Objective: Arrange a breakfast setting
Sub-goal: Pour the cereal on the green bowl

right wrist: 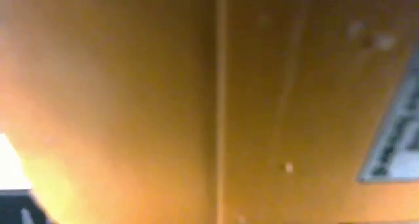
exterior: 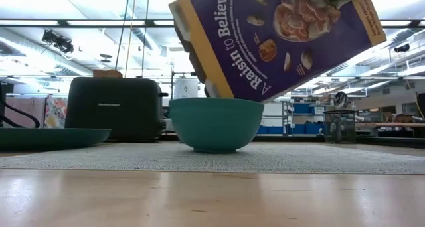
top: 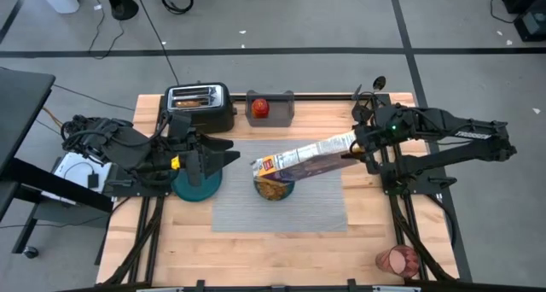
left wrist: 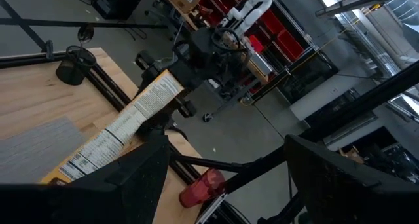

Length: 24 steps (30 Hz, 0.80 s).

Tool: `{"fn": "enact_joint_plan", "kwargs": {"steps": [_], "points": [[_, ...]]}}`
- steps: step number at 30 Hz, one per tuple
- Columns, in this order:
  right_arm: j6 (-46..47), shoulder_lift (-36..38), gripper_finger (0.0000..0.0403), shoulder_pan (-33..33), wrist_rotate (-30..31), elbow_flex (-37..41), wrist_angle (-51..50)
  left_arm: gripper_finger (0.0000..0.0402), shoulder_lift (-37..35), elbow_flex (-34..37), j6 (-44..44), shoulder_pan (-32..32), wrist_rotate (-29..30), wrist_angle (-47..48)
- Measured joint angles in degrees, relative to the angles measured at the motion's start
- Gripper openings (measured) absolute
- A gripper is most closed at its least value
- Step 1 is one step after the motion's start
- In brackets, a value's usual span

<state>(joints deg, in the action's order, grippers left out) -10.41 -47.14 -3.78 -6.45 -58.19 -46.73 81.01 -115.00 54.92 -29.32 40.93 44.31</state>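
Cereal box [top: 307,156]: clamped by right gripper [top: 357,148], tilted over teal bowl [top: 275,189] on placemat [top: 281,208]. Left gripper [top: 223,152]: fingers spread.

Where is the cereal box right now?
In the high view the cereal box is tilted over the teal bowl on the placemat, held from the right by the right gripper.

left arm [top: 128,151]: black, cabled, yellow tag | right arm [top: 444,138]: black, white lettering
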Motion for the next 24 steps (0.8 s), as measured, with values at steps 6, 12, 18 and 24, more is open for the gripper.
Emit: {"fn": "enact_joint_plan", "kwargs": {"steps": [6,12,18,24], "points": [[2.15,0.01,0.0203,0.06,1.89,0.0,0.74,0.0306,0.0,0.0,0.02,0.02,0.0,0.01],[2.7,-0.38,0.0203,0.42,1.72,0.02,0.39,0.0306,0.0,0.0,1.18,0.02,0.0,0.0],[3.09,-0.34,0.0203,0.69,1.44,0.0,0.21,0.0306,0.0,0.0,1.01,0.02,0.0,0.02],[4.05,0.18,0.0203,0.87,0.95,0.0,1.88,0.0306,0.0,0.0,0.98,0.0,0.0,0.09]]}}
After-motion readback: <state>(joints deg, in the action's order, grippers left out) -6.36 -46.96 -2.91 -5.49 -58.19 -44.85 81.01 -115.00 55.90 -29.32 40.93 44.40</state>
